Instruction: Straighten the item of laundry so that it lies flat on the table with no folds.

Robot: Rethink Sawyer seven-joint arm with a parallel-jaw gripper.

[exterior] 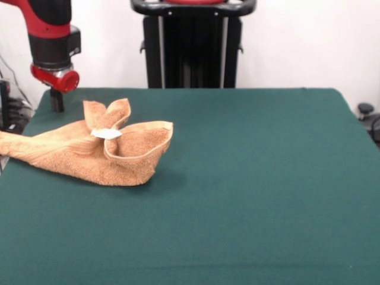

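The orange-tan towel point(89, 151) lies bunched on the left part of the green table point(255, 184). Its right end is curled up into a raised loop, and two corners stand up behind a small white tag point(107, 133). Its left end runs flat toward the table's left edge and out of the picture. My gripper point(56, 102) hangs from the red and black arm at the far left, above the table's back left corner, behind the towel and apart from it. It holds nothing that I can see.
The robot's black pedestal point(193, 44) stands behind the table's far edge in the middle. A dark object point(365, 110) sits off the table at the right. Dark equipment point(9, 110) stands off the table's left edge.
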